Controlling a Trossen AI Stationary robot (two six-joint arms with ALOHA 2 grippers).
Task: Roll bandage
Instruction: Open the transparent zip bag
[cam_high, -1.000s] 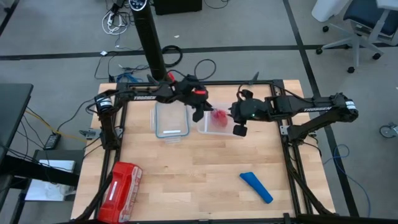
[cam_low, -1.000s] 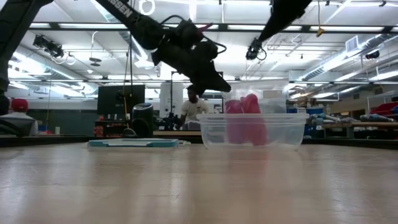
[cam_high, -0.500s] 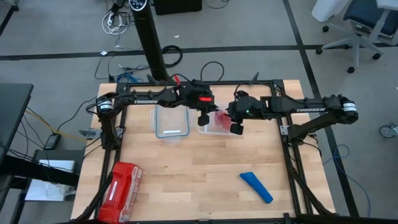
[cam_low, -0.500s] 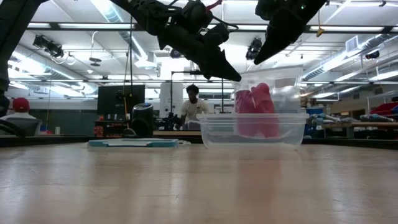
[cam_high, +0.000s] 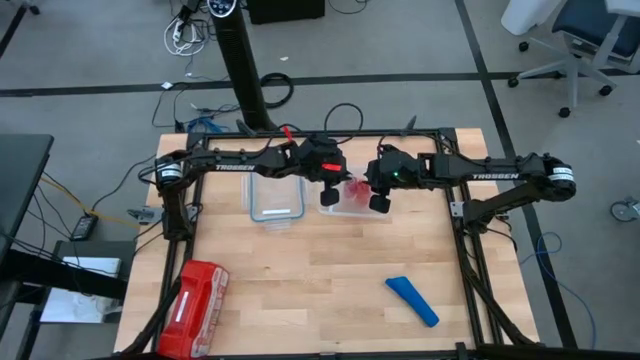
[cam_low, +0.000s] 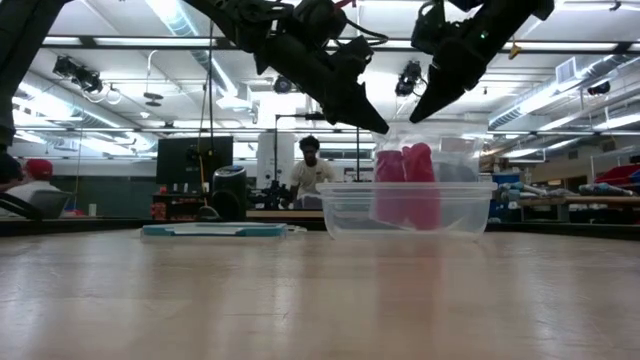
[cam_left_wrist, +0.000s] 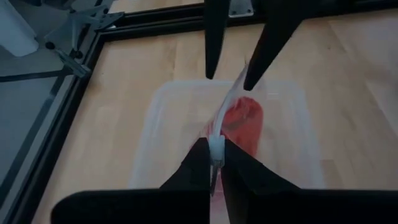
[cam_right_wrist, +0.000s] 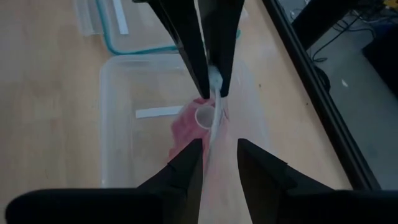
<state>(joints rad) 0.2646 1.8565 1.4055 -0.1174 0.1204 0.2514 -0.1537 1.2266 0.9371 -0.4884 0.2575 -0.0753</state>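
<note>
The bandage (cam_high: 412, 301) is a bright blue strip lying flat on the table, near its front right, far from both arms. At the back middle a clear container (cam_low: 455, 210) holds a clear plastic bag (cam_low: 430, 145) with red-pink rolls (cam_low: 405, 185) inside. My left gripper (cam_left_wrist: 215, 144) is shut on the bag's top, above the container. My right gripper (cam_right_wrist: 219, 144) hovers open just right of it. Its fingers stand on either side of the same bag edge; I cannot tell if they touch it. My left gripper pinches the bag's thin top edge (cam_left_wrist: 216, 148) between its two fingertips, slanting down from the table's left. The plastic is drawn up from the container toward the fingers. The rolls in the bag's lower part stay inside the container.
The container's teal-rimmed lid (cam_high: 275, 196) lies flat just left of the container. A red zip pouch (cam_high: 195, 296) lies at the front left corner. Bare wooden table stretches across the middle and the front.
My right gripper has come down and toward the table's left, to the bag's top. My left gripper has moved up and a little right and has rolled, still shut on the bag. The bag's top has been drawn up, and the red-pink rolls have shifted right in the container.
</note>
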